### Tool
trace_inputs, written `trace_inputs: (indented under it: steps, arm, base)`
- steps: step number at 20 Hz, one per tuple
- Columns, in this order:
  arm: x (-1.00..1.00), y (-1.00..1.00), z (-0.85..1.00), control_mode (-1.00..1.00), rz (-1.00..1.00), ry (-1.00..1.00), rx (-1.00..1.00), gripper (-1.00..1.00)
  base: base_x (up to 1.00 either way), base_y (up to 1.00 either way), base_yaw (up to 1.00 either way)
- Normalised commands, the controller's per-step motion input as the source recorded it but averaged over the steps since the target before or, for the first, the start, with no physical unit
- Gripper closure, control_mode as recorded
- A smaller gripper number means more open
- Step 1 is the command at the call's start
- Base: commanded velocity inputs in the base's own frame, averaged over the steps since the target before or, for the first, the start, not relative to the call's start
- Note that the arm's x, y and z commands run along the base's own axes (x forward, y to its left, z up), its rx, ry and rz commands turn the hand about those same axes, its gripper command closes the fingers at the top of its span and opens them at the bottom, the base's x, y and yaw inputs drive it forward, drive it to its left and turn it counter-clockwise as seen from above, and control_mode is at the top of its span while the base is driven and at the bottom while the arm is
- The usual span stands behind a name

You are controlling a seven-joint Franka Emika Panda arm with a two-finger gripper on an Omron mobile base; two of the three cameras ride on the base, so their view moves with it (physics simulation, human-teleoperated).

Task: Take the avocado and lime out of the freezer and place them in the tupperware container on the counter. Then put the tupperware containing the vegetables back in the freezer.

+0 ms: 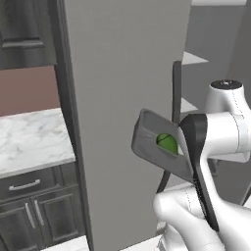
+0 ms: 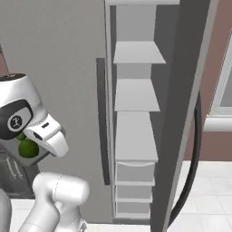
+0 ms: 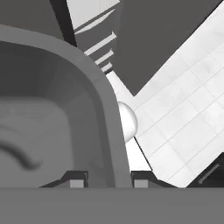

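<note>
**A:** Where is the gripper (image 3: 105, 178), and what is it doing?

**B:** In the hand view its two dark tips sit at six o'clock, one on either side of the wall of the tupperware container (image 3: 57, 109). They are clamped on that rim, so the tub is held off the counter.

**A:** How does the tub sit?

**B:** From the left base view it is tipped steeply, its open face turned toward the camera, at about four o'clock from the middle of the frame. A round green fruit (image 1: 167, 142) lies inside against the lower wall. The right base view shows green fruit (image 2: 28, 147) at nine o'clock, tucked under the white wrist; I cannot tell avocado from lime.

**A:** And the freezer?

**B:** Its grey door (image 2: 186, 108) stands open at three o'clock in the right base view, dark curved handle (image 2: 192, 167) on it, pale shelves (image 2: 136, 97) bare at twelve. The marble counter (image 1: 32, 139) lies at nine o'clock in the left base view, well apart from the tub.
</note>
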Motion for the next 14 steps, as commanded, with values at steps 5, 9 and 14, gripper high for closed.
trace_inputs:
  steps: [5,9,14]
  arm:
    - [0.00,0.00,0.00,1.00,0.00,0.00,0.00,1.00]
    - [0.00,0.00,0.00,1.00,0.00,0.00,0.00,1.00]
    - [0.00,0.00,0.00,1.00,0.00,0.00,0.00,1.00]
  base:
    - [0.59,-0.46,-0.16]
    - [0.78,-0.29,-0.01]
    - [0.65,-0.47,0.07]
